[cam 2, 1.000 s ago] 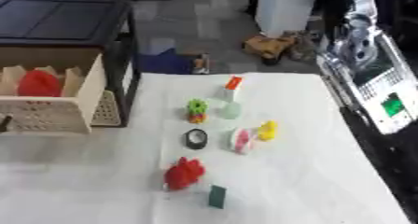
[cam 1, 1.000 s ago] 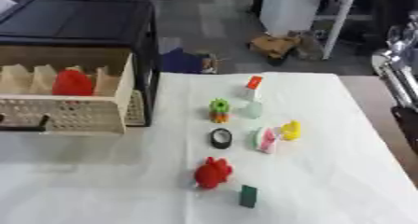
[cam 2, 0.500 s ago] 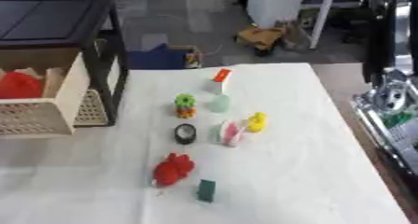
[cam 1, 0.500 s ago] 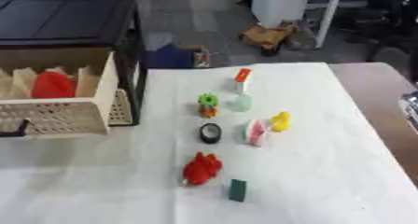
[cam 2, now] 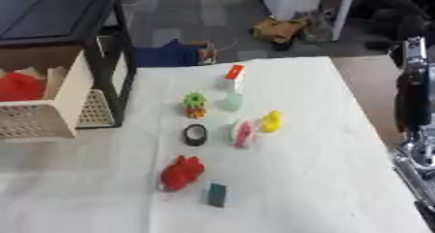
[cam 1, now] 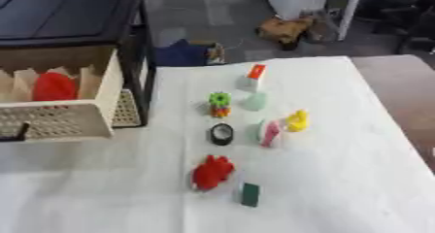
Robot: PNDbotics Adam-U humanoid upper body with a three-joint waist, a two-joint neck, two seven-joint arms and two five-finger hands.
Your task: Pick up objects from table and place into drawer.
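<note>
- At the right edge of the right eye view, only a black-and-silver stretch of the right arm (cam 2: 414,125) shows; no hand is in either view, so whether the fingers are released, clenched or grasping cannot be told.
- Judged from this, the step in hand is the reach for the next object, with nothing held over the tabletop (cam 1: 340,178).
- To do it well, the hand would best come down from the open right side and take an outer piece first, such as the yellow figure (cam 1: 296,120), so the fingers do not knock its close neighbour, the pink-and-white piece (cam 1: 269,132).
- The cluster is tight: a black ring (cam 1: 222,133) lies just beside the pink-and-white piece, with a green-topped toy (cam 1: 220,104) and a pale green piece (cam 1: 256,101) above, and an orange-and-white block (cam 1: 253,75) farthest back.
- Nearer the camera lie a red lumpy toy (cam 1: 211,172) and a dark green block (cam 1: 249,194), near each other but apart.
- The drawer (cam 1: 59,123), a cream basket pulled out of a black frame at the left, is well apart from the cluster and holds a red object (cam 1: 54,86).
</note>
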